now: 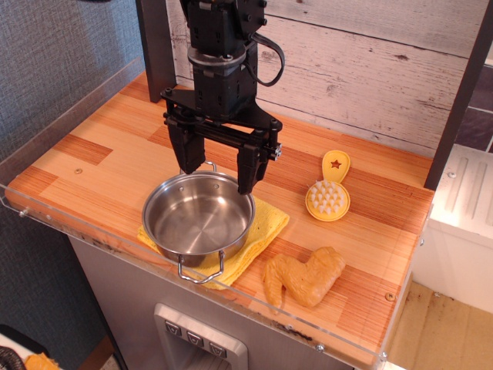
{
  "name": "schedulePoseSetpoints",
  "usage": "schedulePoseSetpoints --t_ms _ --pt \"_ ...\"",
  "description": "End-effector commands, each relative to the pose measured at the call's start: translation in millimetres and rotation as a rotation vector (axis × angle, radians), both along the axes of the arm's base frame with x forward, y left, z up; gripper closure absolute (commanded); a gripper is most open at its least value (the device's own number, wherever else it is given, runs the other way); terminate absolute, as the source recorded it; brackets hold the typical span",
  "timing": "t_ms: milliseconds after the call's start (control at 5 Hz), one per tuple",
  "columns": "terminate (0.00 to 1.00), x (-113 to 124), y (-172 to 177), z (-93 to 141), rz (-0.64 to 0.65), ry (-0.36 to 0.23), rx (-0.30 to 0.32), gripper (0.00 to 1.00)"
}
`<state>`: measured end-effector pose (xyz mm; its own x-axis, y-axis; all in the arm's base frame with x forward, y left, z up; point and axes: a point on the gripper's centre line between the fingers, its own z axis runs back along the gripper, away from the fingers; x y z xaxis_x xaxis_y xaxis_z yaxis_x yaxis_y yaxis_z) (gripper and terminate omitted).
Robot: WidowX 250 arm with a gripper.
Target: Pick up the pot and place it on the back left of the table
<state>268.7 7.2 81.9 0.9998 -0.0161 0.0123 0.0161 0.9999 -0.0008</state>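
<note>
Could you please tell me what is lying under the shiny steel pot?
A folded yellow cloth lies under the shallow stainless-steel pot, showing at its right and front edges. The cloth's middle is covered by the pot, so anything there cannot be seen.

View: a single camera, observation.image.
Position: it sat high off the front-right corner of the table (pixel 115 146), at about 5 o'clock.
Facing: it looked down toward 11 o'clock.
Range: middling, with the whole tabletop in frame.
</note>
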Motion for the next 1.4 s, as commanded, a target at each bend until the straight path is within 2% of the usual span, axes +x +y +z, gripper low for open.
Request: schedulePoseSetpoints --t_ms 0,200,600,1200 --pt "0.0 0 0 0 0.0 0.0 0.0 0.0" --pt "0.0 -6 -6 -12 -0.036 -0.037 0.021 0.0" --pt "0.0 -10 -11 -33 -0.08 -0.071 0.035 0.0" --pt "0.0 -7 -18 -43 -0.098 -0.063 0.041 0.0"
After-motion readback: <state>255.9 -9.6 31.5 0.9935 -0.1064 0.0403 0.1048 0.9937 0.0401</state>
